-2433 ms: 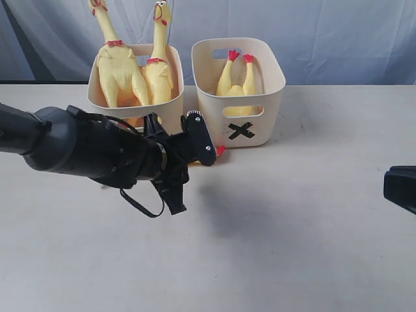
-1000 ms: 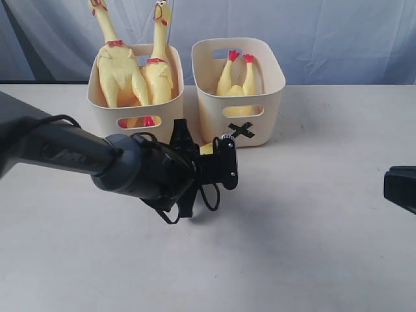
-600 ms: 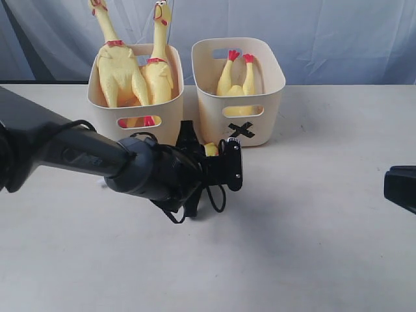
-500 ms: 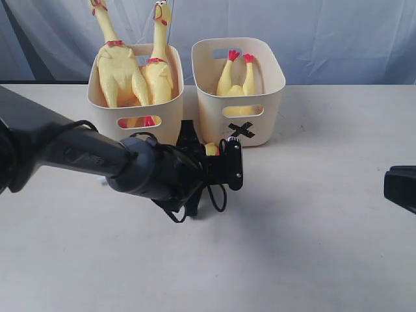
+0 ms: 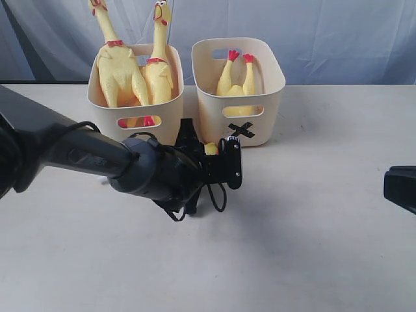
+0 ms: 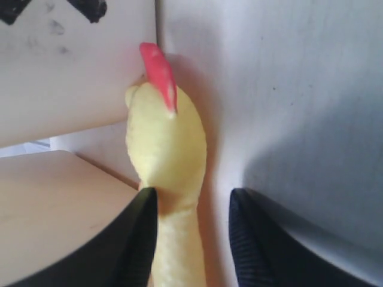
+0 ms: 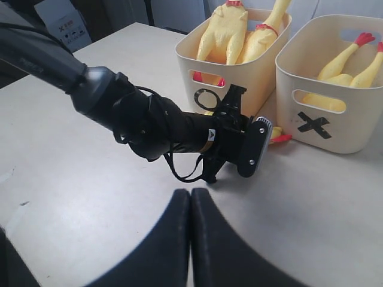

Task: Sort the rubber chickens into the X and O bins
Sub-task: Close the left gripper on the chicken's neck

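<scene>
Jaws of the left gripper [image 6: 192, 200] stood parted astride the chicken head [image 6: 164, 137] — lying on the table [image 6: 299, 89] against the X bin [image 6: 72, 72] — poised to clamp it; right gripper [image 7: 190, 227] idled, clenched.

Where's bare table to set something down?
Bare table: right of the X bin, and the wide stretch between the left gripper and right gripper. Crowded: by the front of the X bin, where the left gripper straddles the chicken head.

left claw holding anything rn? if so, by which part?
Nothing is clamped. The left claw straddles the neck of the chicken head piece, touching it on one side, with a gap on the other. The right claw is shut and empty.
</scene>
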